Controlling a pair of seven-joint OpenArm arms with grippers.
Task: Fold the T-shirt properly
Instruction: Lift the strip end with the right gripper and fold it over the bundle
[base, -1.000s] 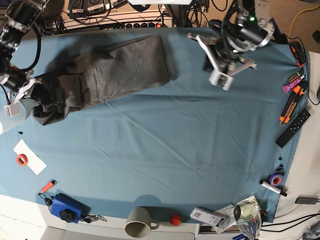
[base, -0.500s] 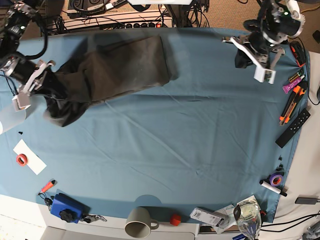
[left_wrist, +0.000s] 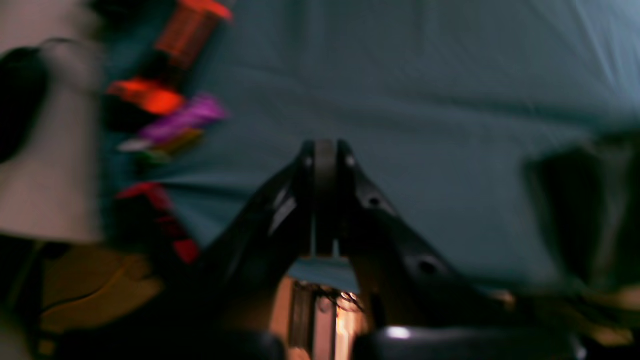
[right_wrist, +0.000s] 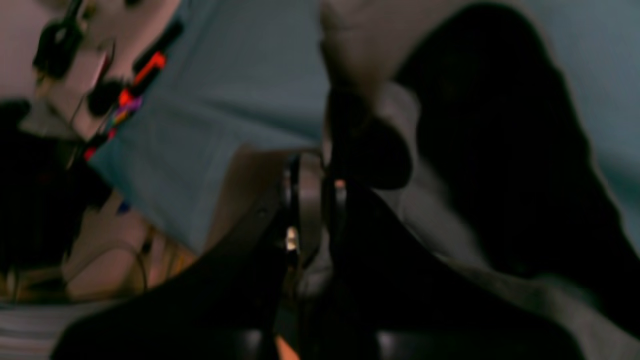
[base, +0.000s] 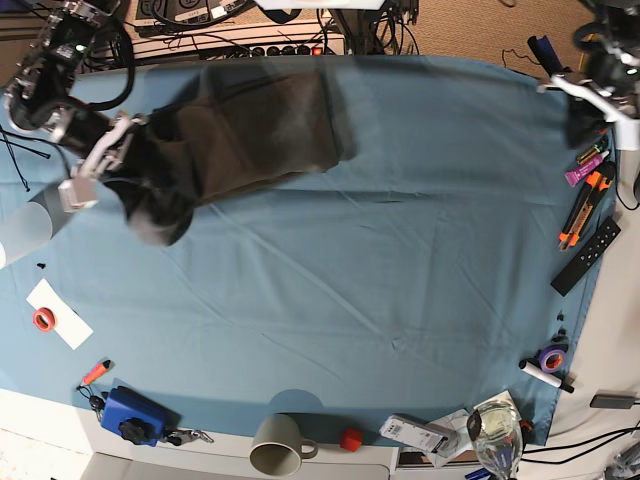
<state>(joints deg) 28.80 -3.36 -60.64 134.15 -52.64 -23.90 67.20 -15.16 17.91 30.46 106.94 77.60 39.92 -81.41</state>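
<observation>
The dark charcoal T-shirt (base: 260, 135) lies partly folded at the back left of the teal-covered table (base: 380, 280). Its left end is bunched and lifted (base: 150, 205). My right gripper (base: 85, 185) is shut on that bunched end. In the right wrist view its closed fingers (right_wrist: 312, 200) pinch dark fabric (right_wrist: 500, 150) that hangs to the right. My left gripper (base: 622, 125) is at the table's far right edge, away from the shirt. In the left wrist view it is shut and empty (left_wrist: 324, 150) above bare teal cloth.
Markers (base: 590, 165) and a black remote (base: 587, 255) lie along the right edge; the markers show blurred in the left wrist view (left_wrist: 170, 120). A mug (base: 277, 445), a blue object (base: 130, 415), a glass (base: 497, 435) and purple tape (base: 552, 357) sit along the front. A paper cup (base: 22, 232) stands at left.
My left arm swung from the table's back middle out to the far right edge. My right gripper moved right and up, carrying the shirt's bunched end with it.
</observation>
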